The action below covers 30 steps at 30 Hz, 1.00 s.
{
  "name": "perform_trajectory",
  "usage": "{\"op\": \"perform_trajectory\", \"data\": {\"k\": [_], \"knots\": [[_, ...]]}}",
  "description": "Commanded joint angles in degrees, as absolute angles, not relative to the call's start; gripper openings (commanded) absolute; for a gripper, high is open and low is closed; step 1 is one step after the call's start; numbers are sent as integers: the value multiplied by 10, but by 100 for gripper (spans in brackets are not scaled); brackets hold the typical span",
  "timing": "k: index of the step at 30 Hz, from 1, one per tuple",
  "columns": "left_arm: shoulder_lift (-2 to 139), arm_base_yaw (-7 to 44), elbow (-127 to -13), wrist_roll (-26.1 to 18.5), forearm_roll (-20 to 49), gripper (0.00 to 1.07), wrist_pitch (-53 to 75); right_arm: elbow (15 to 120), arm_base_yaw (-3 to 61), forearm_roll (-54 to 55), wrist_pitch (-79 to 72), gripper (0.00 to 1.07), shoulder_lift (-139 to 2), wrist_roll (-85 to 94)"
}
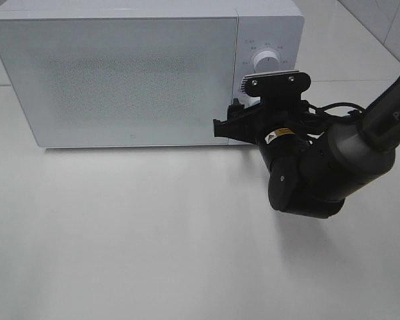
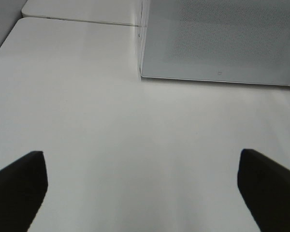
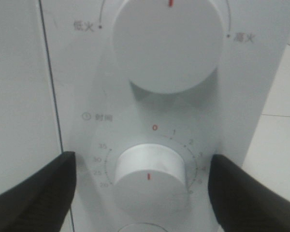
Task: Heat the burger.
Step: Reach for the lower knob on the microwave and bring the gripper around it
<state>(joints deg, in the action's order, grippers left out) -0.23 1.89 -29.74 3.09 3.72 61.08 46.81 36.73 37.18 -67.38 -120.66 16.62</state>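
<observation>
The burger is out of view in every frame. The white microwave (image 1: 133,73) stands at the back of the table with its door shut. My right gripper (image 1: 240,115) is at its control panel. In the right wrist view the right gripper (image 3: 142,163) is open, with a black finger on each side of the lower timer knob (image 3: 150,176) and a small gap at either side. The timer knob's red mark points up, toward the 0. My left gripper (image 2: 141,154) is open over the bare table with nothing between its fingers.
The larger power knob (image 3: 166,43) sits above the timer knob and also shows as the power knob (image 1: 265,60) in the exterior view. The white table (image 1: 153,233) stretches in front of the microwave. The microwave's lower left corner (image 2: 142,75) lies ahead of the left gripper.
</observation>
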Motion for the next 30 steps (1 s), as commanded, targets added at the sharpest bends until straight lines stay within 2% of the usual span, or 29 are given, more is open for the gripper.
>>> {"op": "perform_trajectory", "data": {"k": [1, 2, 3, 4, 5, 7, 8, 10, 13, 30], "knots": [[-13, 18, -296, 34, 42, 100, 610, 478, 363, 348, -677, 60, -1207, 168], [-13, 18, -296, 34, 42, 100, 610, 478, 363, 348, -677, 60, -1207, 168], [-13, 18, -296, 34, 42, 100, 610, 478, 363, 348, -679, 50, -1207, 168], [-13, 18, -296, 34, 42, 100, 610, 478, 363, 348, -681, 44, -1207, 168], [-13, 18, -296, 34, 42, 100, 610, 478, 363, 348, -681, 44, -1207, 168], [-13, 18, -296, 34, 42, 100, 610, 478, 363, 348, -684, 21, -1207, 168], [-13, 18, -296, 34, 42, 100, 610, 478, 363, 348, -684, 21, -1207, 168], [-13, 18, -296, 34, 42, 100, 610, 478, 363, 347, -684, 8, -1207, 168], [-13, 18, -296, 34, 42, 100, 610, 478, 363, 342, -685, 2, -1207, 168], [-13, 18, -296, 34, 42, 100, 610, 478, 363, 337, -703, 2, -1207, 159]]}}
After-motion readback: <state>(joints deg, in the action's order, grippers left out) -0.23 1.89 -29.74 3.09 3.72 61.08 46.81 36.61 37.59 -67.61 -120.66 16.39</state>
